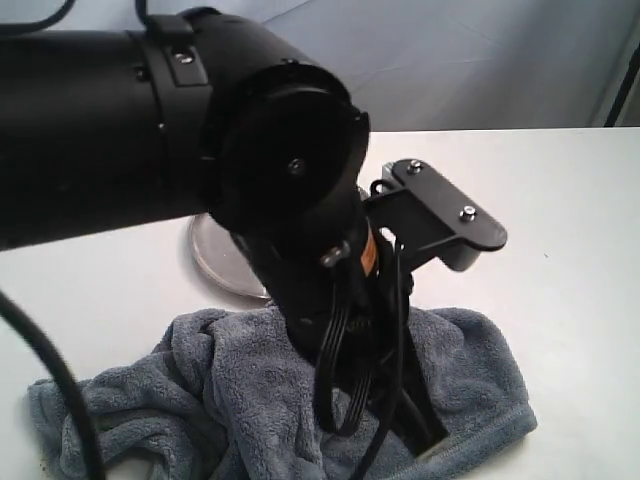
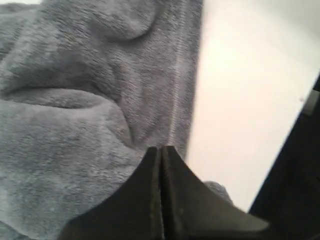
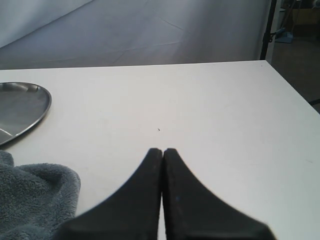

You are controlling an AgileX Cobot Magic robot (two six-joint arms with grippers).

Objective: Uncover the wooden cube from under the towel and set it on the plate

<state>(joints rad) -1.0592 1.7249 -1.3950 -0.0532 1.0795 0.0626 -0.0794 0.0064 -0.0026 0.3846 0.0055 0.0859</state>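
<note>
Hovering over the towel (image 2: 70, 130) by its hem, the left end effector (image 2: 161, 148) sits closed, empty; open it before pinching fabric.

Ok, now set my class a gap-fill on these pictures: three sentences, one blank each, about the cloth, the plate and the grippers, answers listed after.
1. The left gripper, with its jaws closed, points at the hem of the fluffy grey-blue ____.
2. The right gripper has its jaws ____.
3. The round steel plate rests on a ____ table.

Missing words: towel; shut; white.
</note>
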